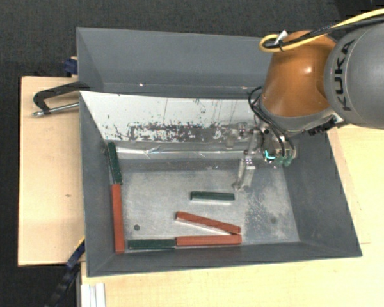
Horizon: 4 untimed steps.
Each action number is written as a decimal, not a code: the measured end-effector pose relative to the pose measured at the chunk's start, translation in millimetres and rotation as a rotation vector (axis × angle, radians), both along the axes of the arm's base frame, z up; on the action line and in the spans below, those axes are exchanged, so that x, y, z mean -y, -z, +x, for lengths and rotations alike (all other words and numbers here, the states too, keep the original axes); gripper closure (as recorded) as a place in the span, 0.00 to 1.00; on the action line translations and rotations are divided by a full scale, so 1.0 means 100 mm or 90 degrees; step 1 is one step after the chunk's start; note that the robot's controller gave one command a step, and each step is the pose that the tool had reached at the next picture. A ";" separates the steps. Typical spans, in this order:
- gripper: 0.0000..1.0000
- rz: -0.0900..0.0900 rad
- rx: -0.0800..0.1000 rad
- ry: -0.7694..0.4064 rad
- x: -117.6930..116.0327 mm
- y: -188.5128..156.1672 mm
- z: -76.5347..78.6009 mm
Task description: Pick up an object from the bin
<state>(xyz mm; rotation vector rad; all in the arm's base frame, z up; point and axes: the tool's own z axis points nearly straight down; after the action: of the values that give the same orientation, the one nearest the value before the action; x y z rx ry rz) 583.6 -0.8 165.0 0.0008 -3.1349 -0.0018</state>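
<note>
Your end effector (242,179) hangs just beside the dark green bar (212,197) lying in the middle of the bin (179,62). You cannot tell whether it is spread or pressed together. Nothing looks lifted yet, so the grasp and the lift remain.

In the grey bin (179,62), a dark green stick (211,197) and a red stick (207,222) were left mid-floor; other sticks (118,217) were pushed against the walls.

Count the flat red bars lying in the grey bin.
3. One flat red bar lies along the left wall, one along the near wall, and one slanted just above it. The arm may hide more.
</note>
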 end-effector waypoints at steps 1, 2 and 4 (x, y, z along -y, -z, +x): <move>0.00 0.000 0.005 0.000 0.00 -0.05 0.02; 0.00 0.000 0.009 0.041 -0.34 0.46 -0.10; 1.00 0.000 0.004 0.119 -0.19 0.93 -0.22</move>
<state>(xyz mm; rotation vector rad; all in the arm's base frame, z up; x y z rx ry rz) 561.5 17.9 72.2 -0.2933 -3.1283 -0.0016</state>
